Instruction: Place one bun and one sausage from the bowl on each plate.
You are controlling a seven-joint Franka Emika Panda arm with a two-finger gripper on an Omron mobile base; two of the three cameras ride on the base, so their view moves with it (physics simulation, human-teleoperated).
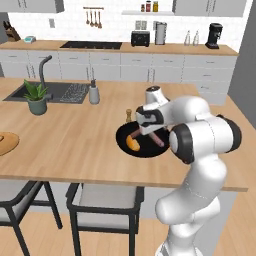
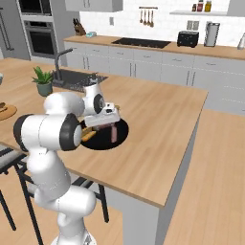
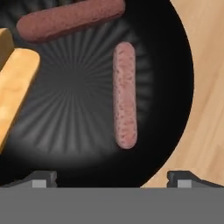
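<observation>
While the gripper (image 3: 111, 179) hangs over the bowl (image 1: 124, 145) with jaws apart, holding nothing, two sausages (image 3: 124, 94) and a bun (image 3: 15, 89) lie in the bowl on the island counter (image 1: 75, 135). A pepper mill (image 1: 128, 116) stands just behind the bowl; a plant (image 1: 36, 96) and a sink (image 1: 55, 92) are well to the left. No writing is legible.
</observation>
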